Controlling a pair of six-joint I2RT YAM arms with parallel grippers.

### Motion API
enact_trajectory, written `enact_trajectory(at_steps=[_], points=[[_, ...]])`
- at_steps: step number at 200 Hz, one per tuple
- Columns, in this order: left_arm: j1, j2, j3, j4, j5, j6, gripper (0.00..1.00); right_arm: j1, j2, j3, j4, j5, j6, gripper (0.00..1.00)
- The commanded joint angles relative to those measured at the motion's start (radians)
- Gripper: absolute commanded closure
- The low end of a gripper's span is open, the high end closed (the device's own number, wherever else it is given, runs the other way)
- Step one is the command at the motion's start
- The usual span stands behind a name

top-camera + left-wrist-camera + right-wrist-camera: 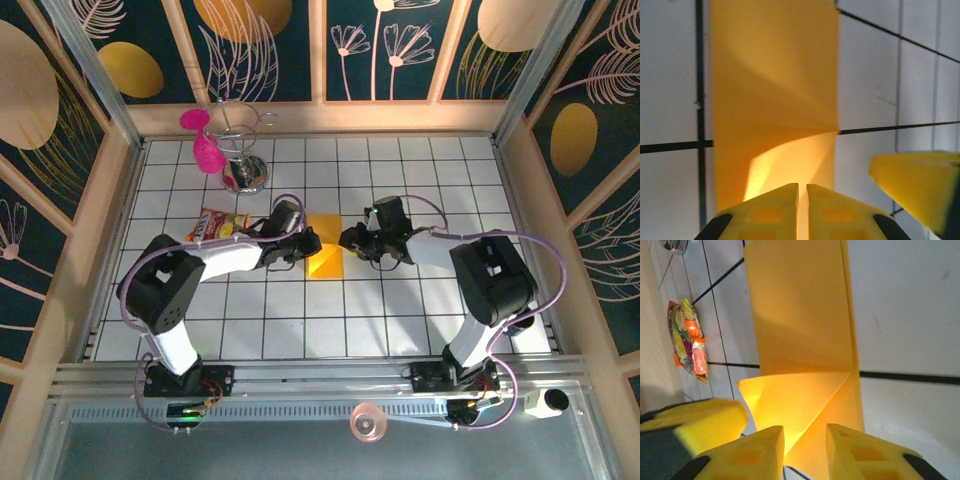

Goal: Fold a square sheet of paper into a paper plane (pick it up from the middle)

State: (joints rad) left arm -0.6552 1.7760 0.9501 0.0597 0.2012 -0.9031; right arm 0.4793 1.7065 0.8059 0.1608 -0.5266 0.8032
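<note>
Folded square sheet of paper (324,258), edges at barely parted left fingers (771,212), wider right fingers (860,452); bare desk (400,310) beyond.

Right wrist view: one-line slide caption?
Right gripper straddling the half-folded orange-yellow paper on the tiled table, snack packet off to the side.
</note>
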Motion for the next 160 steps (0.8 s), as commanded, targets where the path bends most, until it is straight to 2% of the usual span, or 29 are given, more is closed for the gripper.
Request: enact_trajectory(at_steps=[1,83,160], points=[[0.019,0.038,0.011,0.016,0.003,-0.006,0.87,0.013,0.008,-0.014,0.088,-0.039,0.089,0.68],[0.065,0.068,-0.088,0.141,0.038,-0.095,0.80,0.045,0.086,0.019,0.062,-0.024,0.139,0.60],[0.069,0.068,-0.126,0.172,0.057,-0.112,0.80,0.062,0.138,0.068,0.075,-0.030,0.151,0.64]])
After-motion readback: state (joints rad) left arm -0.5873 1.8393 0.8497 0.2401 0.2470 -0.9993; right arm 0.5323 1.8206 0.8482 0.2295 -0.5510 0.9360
